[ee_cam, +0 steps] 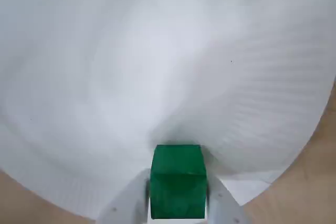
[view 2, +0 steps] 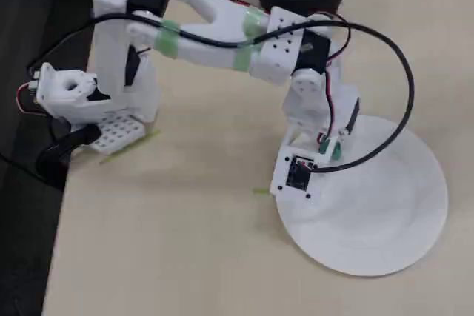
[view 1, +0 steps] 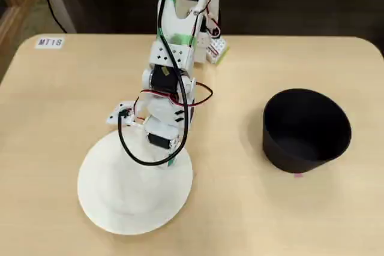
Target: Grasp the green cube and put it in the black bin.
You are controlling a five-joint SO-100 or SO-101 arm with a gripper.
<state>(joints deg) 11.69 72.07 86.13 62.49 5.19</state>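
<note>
Pale wooden desk carrying a white plate and, well apart to the right in a fixed view, the black bin. Wrist view: the end effector is clamped on the green cube, one finger on each side face, just above the plate, apparently readying the carry to the bin.

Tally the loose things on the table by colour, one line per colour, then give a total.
Green: 1, the green cube, between the fingers of the gripper over the plate.
White: 1, the white plate.
Black: 1, the black bin, standing apart from the plate on the table.
Total: 3.
</note>
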